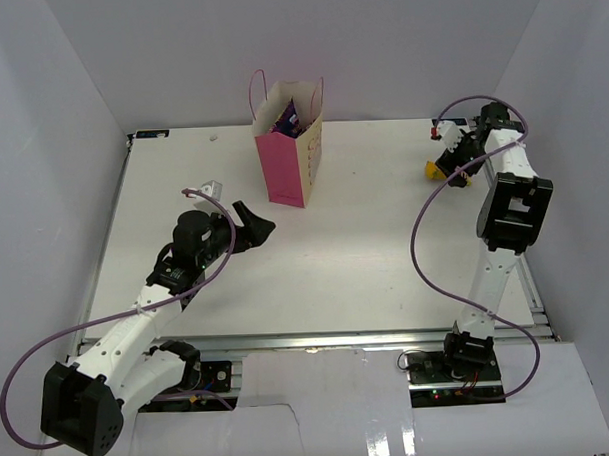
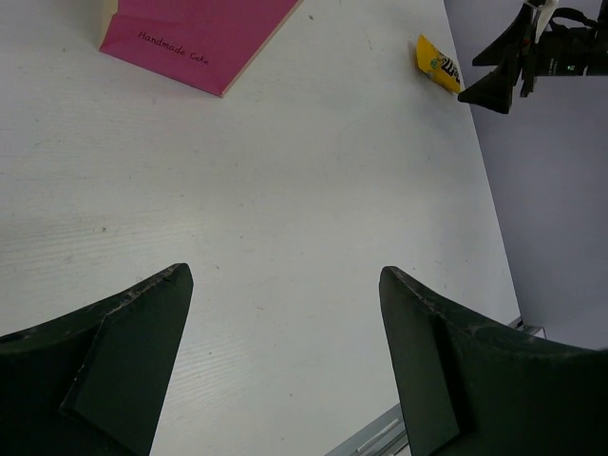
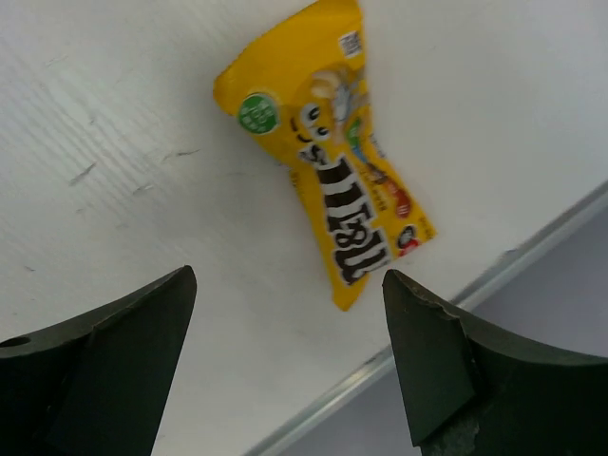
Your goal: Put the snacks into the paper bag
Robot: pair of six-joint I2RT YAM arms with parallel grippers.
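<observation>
The paper bag (image 1: 292, 153) stands upright at the back middle of the table, pink side facing me, with dark purple and blue packets showing in its open top. Its pink side also shows in the left wrist view (image 2: 195, 38). A yellow candy packet (image 3: 328, 157) lies flat near the table's right edge, also seen from above (image 1: 438, 169) and in the left wrist view (image 2: 437, 65). My right gripper (image 3: 290, 285) is open and empty, hovering just over that packet. My left gripper (image 2: 285, 285) is open and empty, well above bare table left of centre (image 1: 252, 226).
A metal rail (image 3: 456, 294) runs along the table's right edge just beyond the yellow packet. White walls enclose the table on three sides. A small grey wrist camera sits behind the left gripper.
</observation>
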